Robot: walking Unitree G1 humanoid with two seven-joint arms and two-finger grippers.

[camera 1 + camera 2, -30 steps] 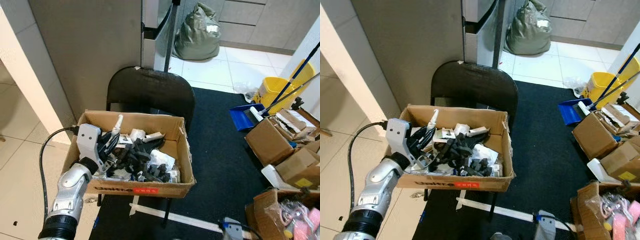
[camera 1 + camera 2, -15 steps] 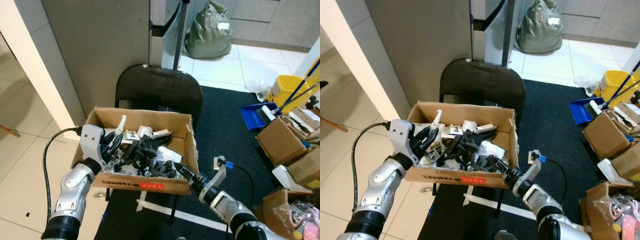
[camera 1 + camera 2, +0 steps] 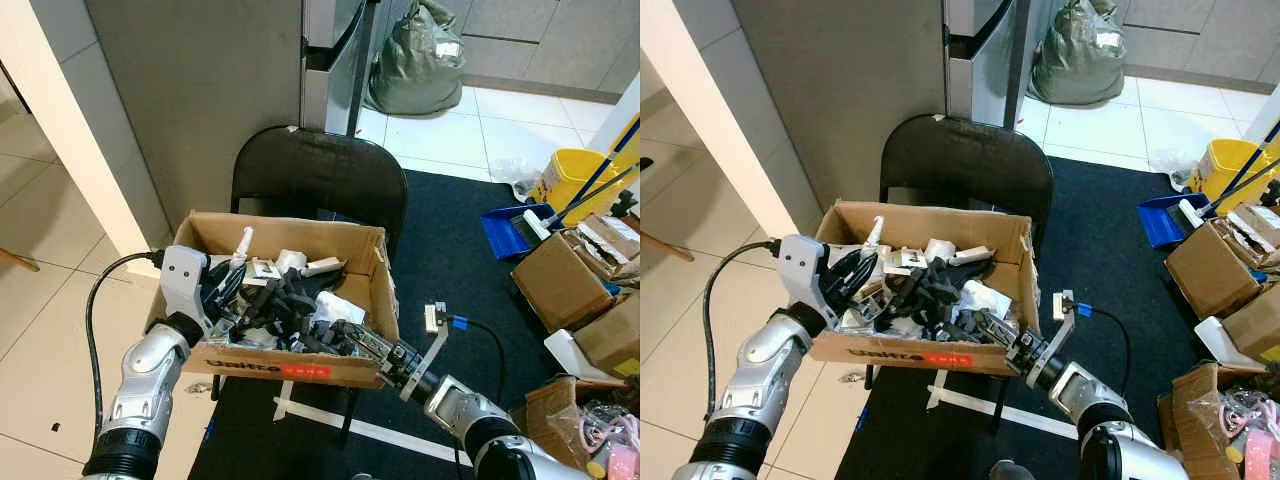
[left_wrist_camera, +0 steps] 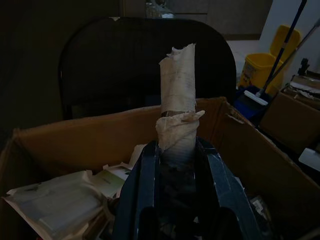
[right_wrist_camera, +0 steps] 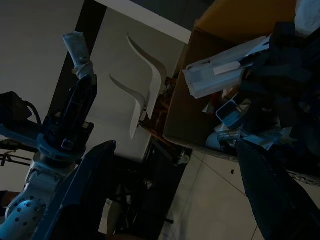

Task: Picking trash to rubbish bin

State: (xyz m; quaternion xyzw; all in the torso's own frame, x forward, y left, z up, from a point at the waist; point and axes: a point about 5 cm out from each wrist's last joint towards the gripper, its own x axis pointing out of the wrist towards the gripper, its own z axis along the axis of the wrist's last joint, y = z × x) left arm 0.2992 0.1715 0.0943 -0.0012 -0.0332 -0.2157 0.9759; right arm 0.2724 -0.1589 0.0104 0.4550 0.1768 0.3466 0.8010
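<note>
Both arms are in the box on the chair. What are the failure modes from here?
1. The left gripper holds a crumpled paper roll only by its lower end, so it may slip or tear free on the lift.
2. The right gripper, jaws open, reaches into tangled black junk. It may snag and drag several pieces out.
3. The cardboard box sits on a chair with its front edge overhanging. A hard pull might tip it.

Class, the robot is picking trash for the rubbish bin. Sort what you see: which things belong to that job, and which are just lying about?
Job:
- cardboard box of trash
- paper roll held in the left gripper
- right gripper at the box, open

Lying about:
- black chair
- yellow mop bucket
- blue dustpan
- green sack
</note>
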